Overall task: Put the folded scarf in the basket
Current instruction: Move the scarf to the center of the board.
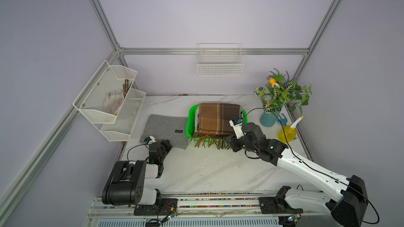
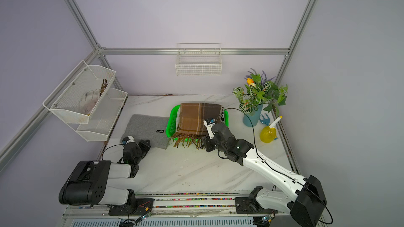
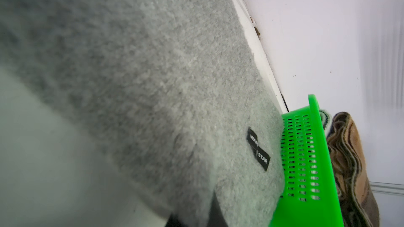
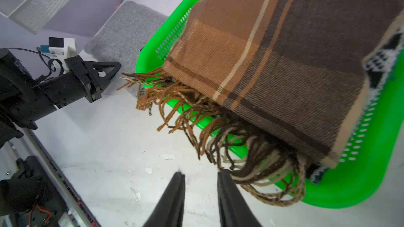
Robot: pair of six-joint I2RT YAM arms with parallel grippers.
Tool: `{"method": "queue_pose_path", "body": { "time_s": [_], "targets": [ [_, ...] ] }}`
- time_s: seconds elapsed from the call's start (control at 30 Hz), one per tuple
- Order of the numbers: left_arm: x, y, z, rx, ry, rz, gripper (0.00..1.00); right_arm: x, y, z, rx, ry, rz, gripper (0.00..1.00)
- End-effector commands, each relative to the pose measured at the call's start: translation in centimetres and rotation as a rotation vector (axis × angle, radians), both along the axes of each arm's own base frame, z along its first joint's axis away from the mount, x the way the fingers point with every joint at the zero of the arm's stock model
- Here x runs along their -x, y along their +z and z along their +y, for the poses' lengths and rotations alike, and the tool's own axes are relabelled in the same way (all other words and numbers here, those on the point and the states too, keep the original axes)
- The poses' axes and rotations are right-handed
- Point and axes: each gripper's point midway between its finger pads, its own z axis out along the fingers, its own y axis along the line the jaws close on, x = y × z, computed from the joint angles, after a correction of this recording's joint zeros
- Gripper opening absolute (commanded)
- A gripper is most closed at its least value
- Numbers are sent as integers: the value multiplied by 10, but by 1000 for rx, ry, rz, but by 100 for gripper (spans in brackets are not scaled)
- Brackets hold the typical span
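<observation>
One grey scarf (image 1: 165,127): beside your basket (image 1: 189,119).
Left gripper (image 4: 117,64): closed — at its near edge.
Right gripper (image 4: 201,174): parted, empty.

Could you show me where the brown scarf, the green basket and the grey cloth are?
brown scarf (image 4: 284,62), right wrist view, middle of its folded top.
green basket (image 3: 301,160), left wrist view, its perforated side wall.
grey cloth (image 1: 162,127), in a top view, middle of its top.

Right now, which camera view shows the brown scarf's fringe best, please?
The right wrist view: the fringe hangs close and sharp over the basket rim. Both top views show it small; the left wrist view shows none.
</observation>
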Motion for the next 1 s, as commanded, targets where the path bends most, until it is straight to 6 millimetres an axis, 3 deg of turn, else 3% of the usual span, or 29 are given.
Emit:
{"method": "queue_pose_path", "body": {
  "time_s": [0.0,0.17,0.43,0.63,0.8,0.87,0.9,0.97],
  "targets": [
    [20,6,-3,-70,-25,12,0,19,6,27,-117,89,25,31],
    [51,-1,-3,-117,-25,61,0,40,-7,50,-160,159,83,33],
    [76,1,-26,-41,-112,70,0,65,-43,95,-177,216,148,39],
    [83,4,-30,-77,-136,71,0,64,-60,126,-259,220,173,48],
    [83,0,-29,-106,-146,90,8,59,-86,147,-242,238,225,52],
    [82,4,-29,-120,-153,97,20,55,-95,155,-239,239,236,52],
    [81,5,-28,-124,-143,104,40,52,-99,157,-236,230,236,52],
    [83,5,-27,-121,-137,120,68,45,-102,164,-239,220,231,54]
  ]
}}
